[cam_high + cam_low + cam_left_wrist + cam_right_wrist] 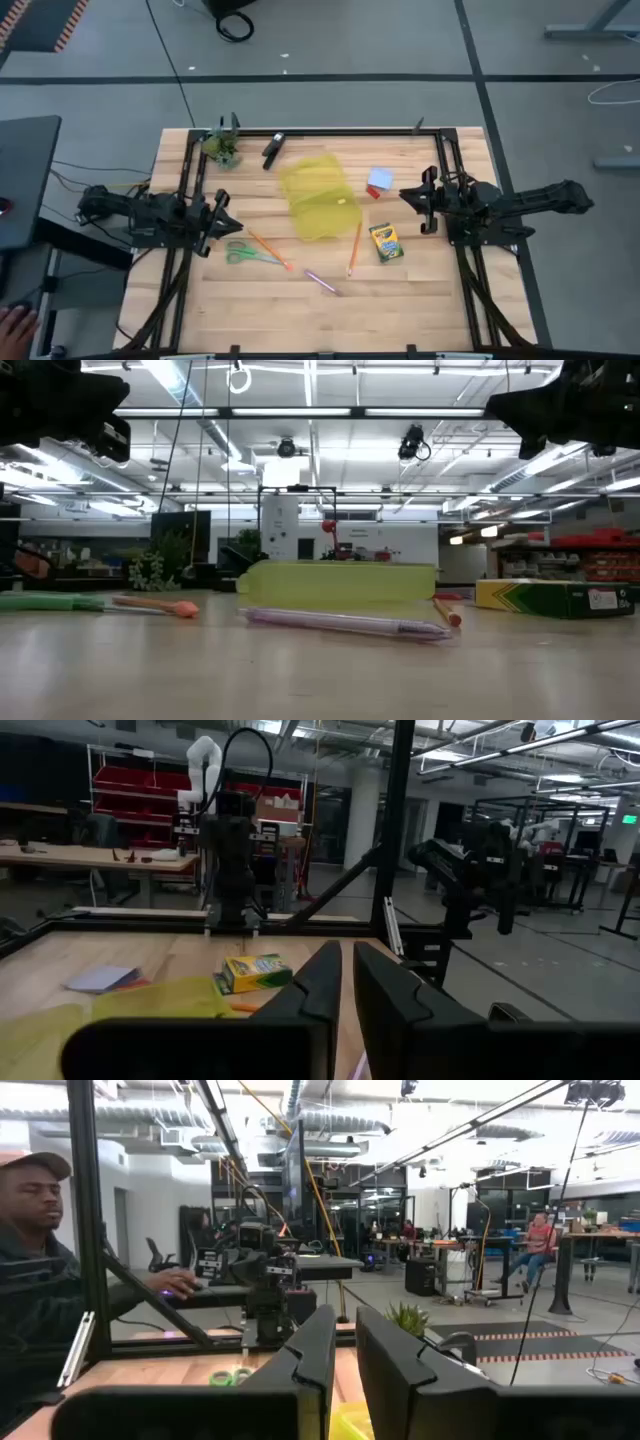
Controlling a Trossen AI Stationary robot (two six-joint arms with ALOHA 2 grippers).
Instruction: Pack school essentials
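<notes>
A yellow see-through pouch lies flat at the table's middle. Around it lie a pale blue notepad with a tiny red eraser beside it, a green-yellow crayon box, two orange pencils, a purple pen and green-handled scissors. My left gripper hovers shut above the table's left side, pointing toward the pouch. My right gripper hovers slightly open at the right, next to the notepad. Neither touches anything.
A black clip-like object and a small green plant clump sit at the far left. A black frame borders the table. A person sits beyond the left edge. Bare wood lies along the near edge.
</notes>
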